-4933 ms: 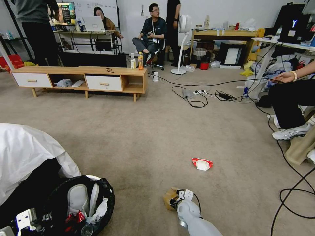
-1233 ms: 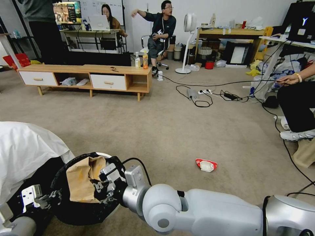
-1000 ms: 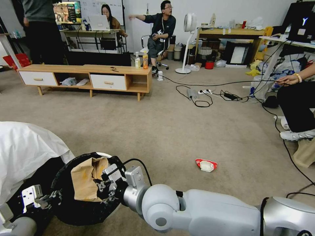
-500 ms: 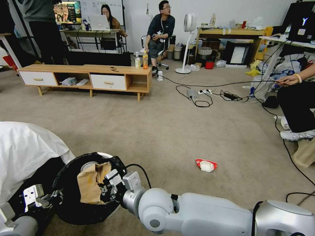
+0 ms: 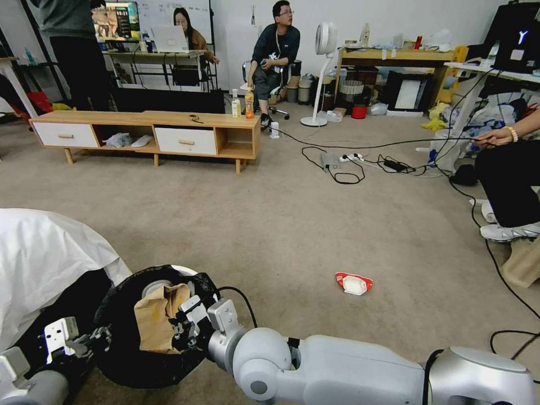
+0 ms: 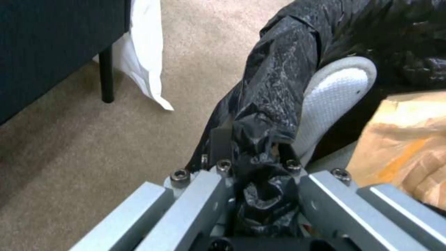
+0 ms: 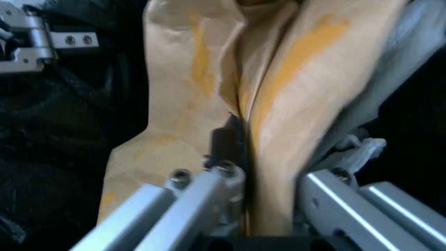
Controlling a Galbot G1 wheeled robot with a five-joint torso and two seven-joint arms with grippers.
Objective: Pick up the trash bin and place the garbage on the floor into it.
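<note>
Right gripper (image 5: 183, 326) clamped on one tan paper bag (image 5: 154, 315), inside one trash bin (image 5: 121, 360). Left gripper (image 5: 93, 341) pinched on bin's black bag (image 6: 271, 104) at rim. One red-and-white packet (image 5: 354, 283) lying on beige carpet floor (image 5: 281, 225), well apart. One low wooden cabinet (image 5: 146, 132) behind.

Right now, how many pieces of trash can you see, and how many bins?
Brown paper bag in the right gripper, over the bin: 1
Red-and-white packet on the carpet: 1
Trash bin held by the left gripper: 1
Total: 3
</note>
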